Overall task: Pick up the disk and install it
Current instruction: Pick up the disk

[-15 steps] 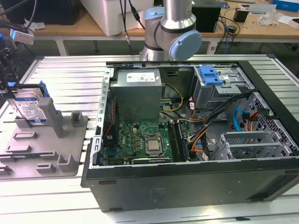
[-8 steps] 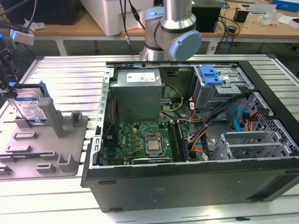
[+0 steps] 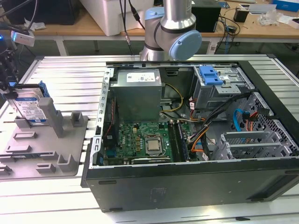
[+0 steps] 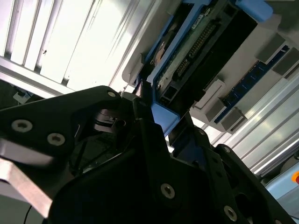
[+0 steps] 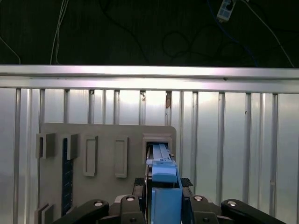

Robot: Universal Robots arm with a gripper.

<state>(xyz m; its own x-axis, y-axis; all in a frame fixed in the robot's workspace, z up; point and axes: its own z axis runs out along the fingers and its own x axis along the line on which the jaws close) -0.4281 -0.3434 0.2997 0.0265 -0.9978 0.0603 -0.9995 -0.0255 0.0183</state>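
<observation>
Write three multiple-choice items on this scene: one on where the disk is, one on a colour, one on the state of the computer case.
1. Where is the disk?
A) standing in the grey holder at the exterior view's left
B) in a drive bay
C) flat on the table

2. What colour is the disk's carrier frame?
A) red
B) blue
C) yellow

3. The computer case is:
A) shut
B) upside down
C) open, its motherboard exposed

Answers:
1 A: the disk stands on edge in the holder, outside the case.
2 B: the frame shows blue in both wrist views.
3 C: the board and cables lie in plain sight.
</observation>
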